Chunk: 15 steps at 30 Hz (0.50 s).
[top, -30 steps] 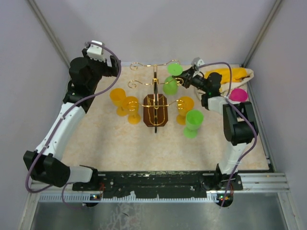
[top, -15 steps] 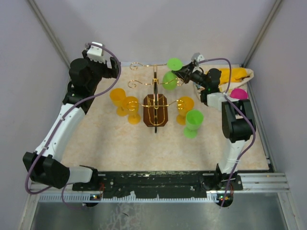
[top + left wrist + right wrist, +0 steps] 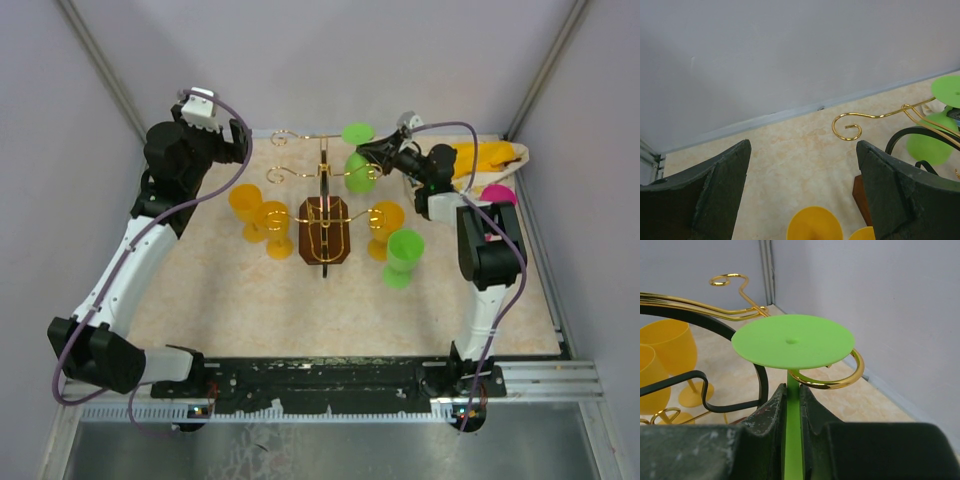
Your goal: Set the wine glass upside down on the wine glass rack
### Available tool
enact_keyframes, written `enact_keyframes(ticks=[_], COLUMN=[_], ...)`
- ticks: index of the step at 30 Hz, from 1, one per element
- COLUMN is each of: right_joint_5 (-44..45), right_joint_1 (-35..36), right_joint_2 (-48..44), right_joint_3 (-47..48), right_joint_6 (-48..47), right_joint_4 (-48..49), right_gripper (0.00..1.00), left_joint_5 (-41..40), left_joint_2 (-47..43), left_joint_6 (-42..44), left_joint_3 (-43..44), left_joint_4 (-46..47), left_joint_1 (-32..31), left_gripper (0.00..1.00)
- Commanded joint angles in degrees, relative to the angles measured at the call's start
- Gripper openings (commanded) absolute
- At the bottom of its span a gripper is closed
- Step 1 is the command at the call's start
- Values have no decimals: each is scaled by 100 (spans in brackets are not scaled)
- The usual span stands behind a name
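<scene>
The wine glass (image 3: 358, 170) is green and held upside down, its round foot (image 3: 792, 341) on top. My right gripper (image 3: 792, 405) is shut on its stem, also seen from above (image 3: 378, 152). A gold loop arm (image 3: 836, 380) of the wine glass rack (image 3: 324, 230) curls just under the foot, right beside the stem. The rack's dark wooden base stands mid-table. My left gripper (image 3: 802, 190) is open and holds nothing, high at the back left (image 3: 238, 138), above a yellow glass (image 3: 815, 227).
Two yellow glasses (image 3: 258, 213) stand left of the rack. Right of it stand another yellow glass (image 3: 385, 220) and a green glass (image 3: 403, 255). A pink glass (image 3: 497, 196) and a cloth with yellow items (image 3: 485, 157) lie at the back right. Walls enclose the table.
My right gripper has carried the green glass left and toward the back, bringing its foot over the rack's loop arm. The left arm has not moved.
</scene>
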Motion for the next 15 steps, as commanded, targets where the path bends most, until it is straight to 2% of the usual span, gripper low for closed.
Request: enact_keyframes(ticks=[1, 15], right_joint_5=[144, 901], right_joint_1=[-27, -23], right_joint_2=[115, 186], right_joint_3=[289, 224], right_joint_6=[150, 102], right_joint_4=[695, 663], right_gripper=[0, 0], left_joint_5=[-23, -21], left_joint_2=[3, 70], left_joint_6=[74, 71], left_joint_3=[105, 135], left_joint_4=[38, 48], left_joint_1=[52, 52], left_gripper=[92, 92])
